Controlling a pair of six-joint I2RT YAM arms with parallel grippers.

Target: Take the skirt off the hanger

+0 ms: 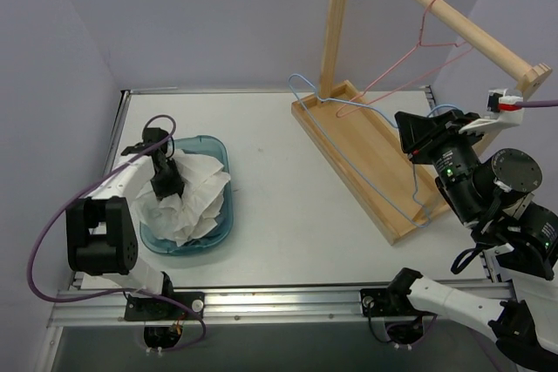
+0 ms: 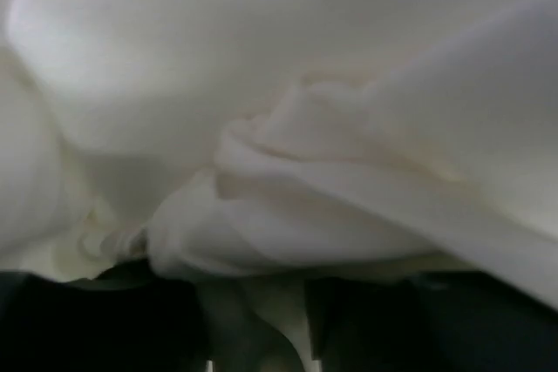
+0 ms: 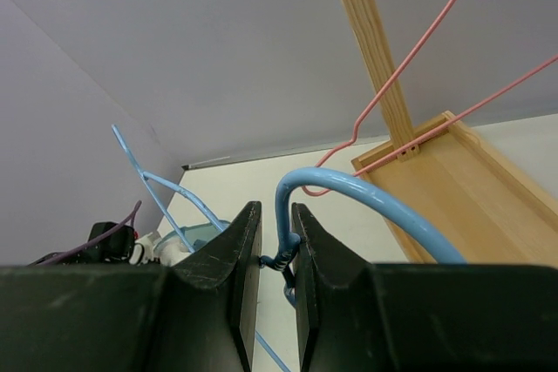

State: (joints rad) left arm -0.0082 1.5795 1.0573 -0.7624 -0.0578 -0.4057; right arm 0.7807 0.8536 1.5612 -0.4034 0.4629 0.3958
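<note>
Right gripper (image 3: 276, 231) clamps hanger (image 3: 331, 178) (pink hanger (image 3: 405, 63) nearby); left gripper (image 1: 166, 185), opening unclear, on skirt (image 1: 197, 199).

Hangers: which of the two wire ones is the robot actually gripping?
The light-blue hanger: the right fingers pinch its twisted neck just below the hook. The pink hanger hangs untouched on the wooden rail.

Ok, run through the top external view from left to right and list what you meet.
skirt heaped in the blue tub → hanger held up in front of the wooden rack's base → right gripper, shut on the hanger
</note>
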